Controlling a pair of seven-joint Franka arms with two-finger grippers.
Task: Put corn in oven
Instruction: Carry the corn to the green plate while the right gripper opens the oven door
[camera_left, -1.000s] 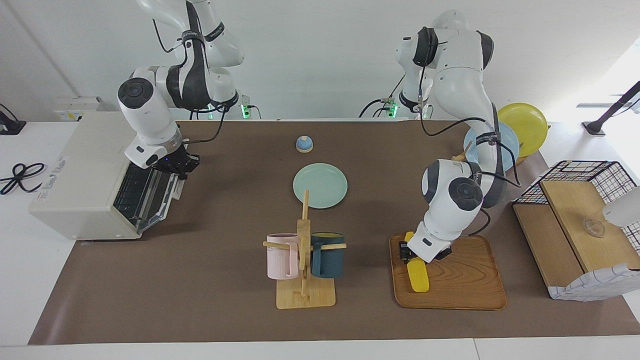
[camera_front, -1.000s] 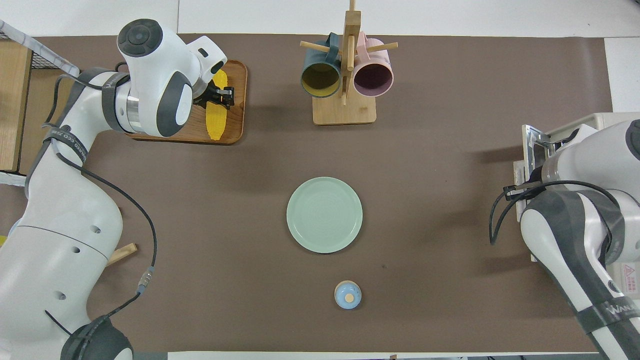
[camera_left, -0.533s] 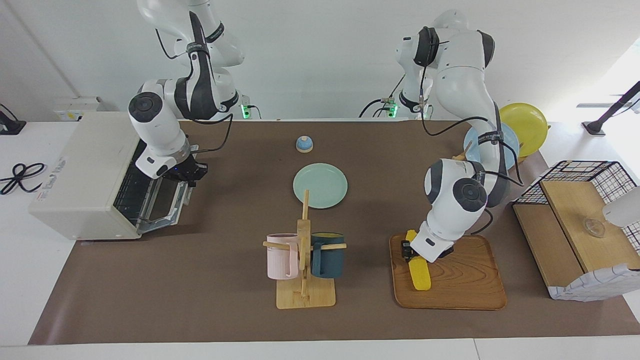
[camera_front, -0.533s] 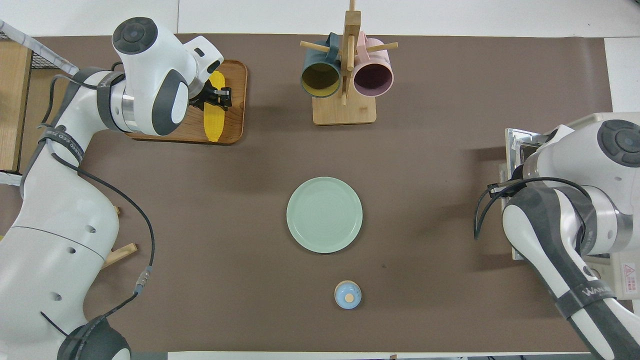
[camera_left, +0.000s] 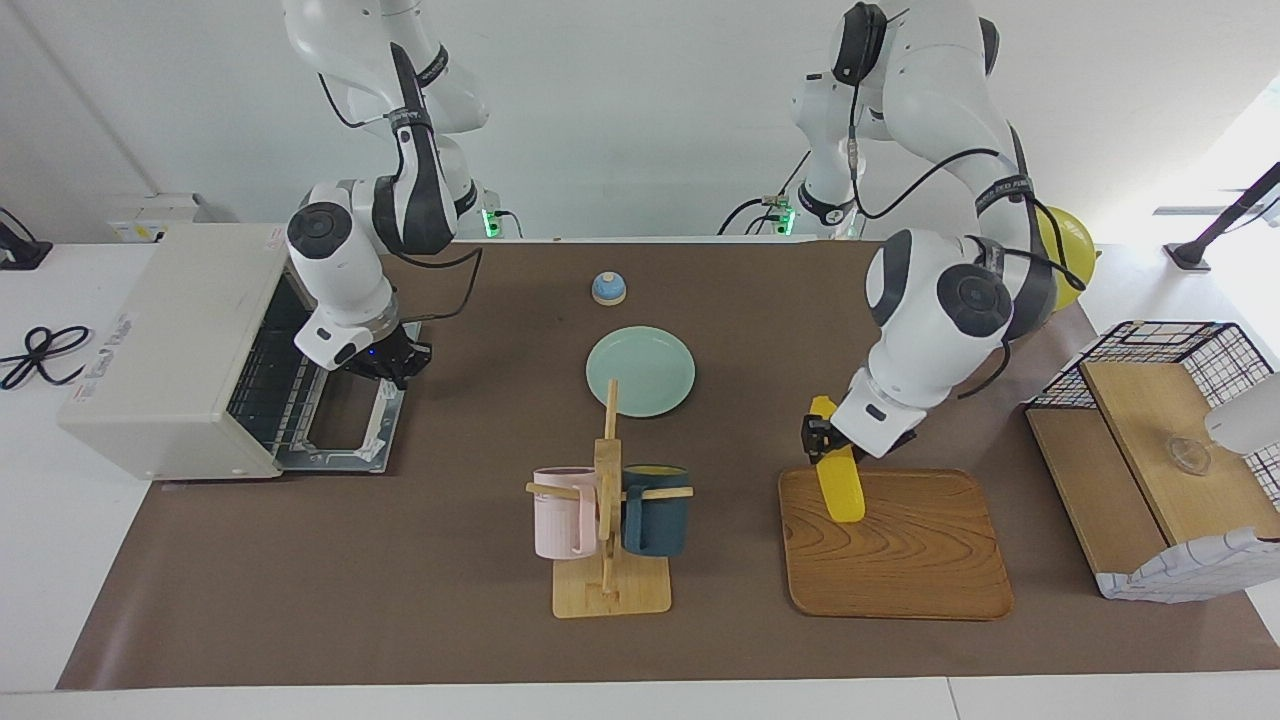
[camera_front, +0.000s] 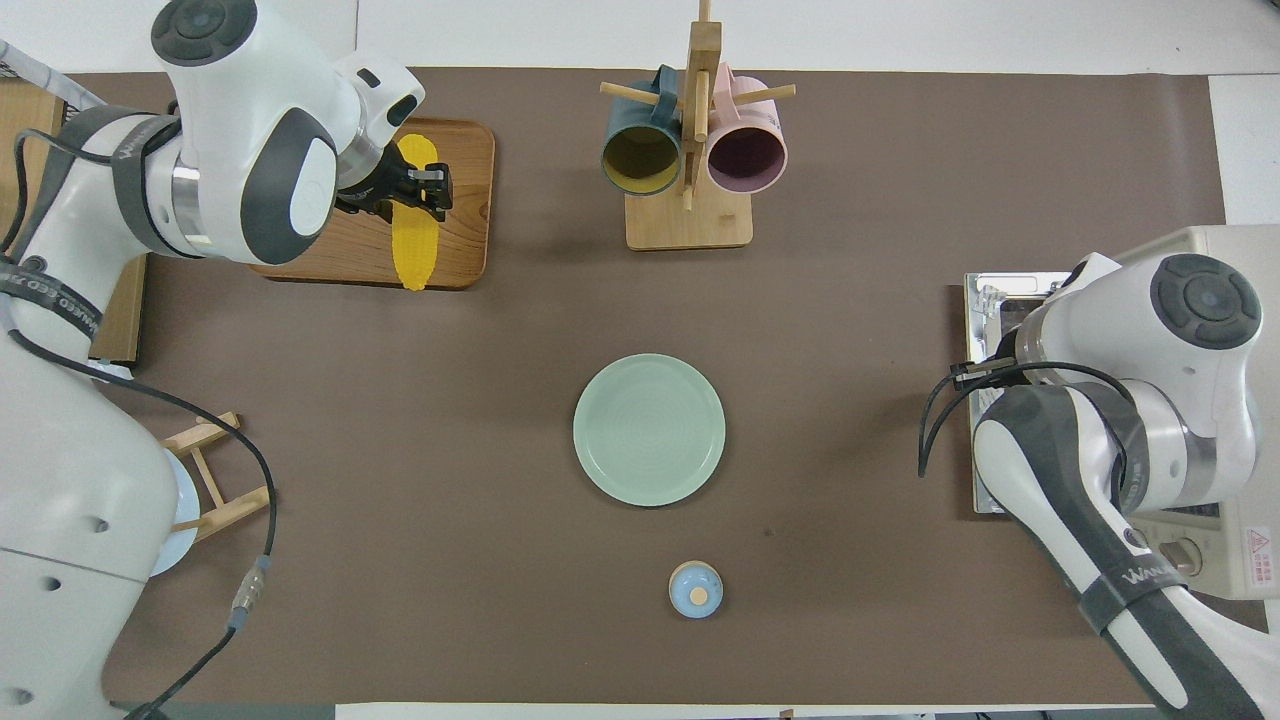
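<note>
At the right arm's end of the table stood the oven (camera_left: 160, 350), and its door (camera_left: 345, 425) lay flat down, so the rack inside showed. The right gripper (camera_left: 385, 365) was at the door's edge, nearer to the robots (whether it gripped anything could not be told), and that arm was just finishing lowering the door. Toward the middle stood a mug rack (camera_left: 608, 520) with a pink mug and a dark blue mug. Nearer to the robots than it lay a green plate (camera_left: 640, 370), then a small blue knob (camera_left: 608, 288). Toward the left arm's end lay a wooden tray (camera_left: 900, 560). The left gripper (camera_left: 825, 440) was clamped on the corn (camera_left: 845, 495), up in the air over the tray's edge nearest the robots. The corn's long way ran from near the robots to far from them, a bit tipped. The oven was well apart from the corn, across the whole table toward the right arm's end, and its mouth faced the corn. The corn would probably have to pass over the plate and keep clear of the tall rack and the right arm at the door.
</note>
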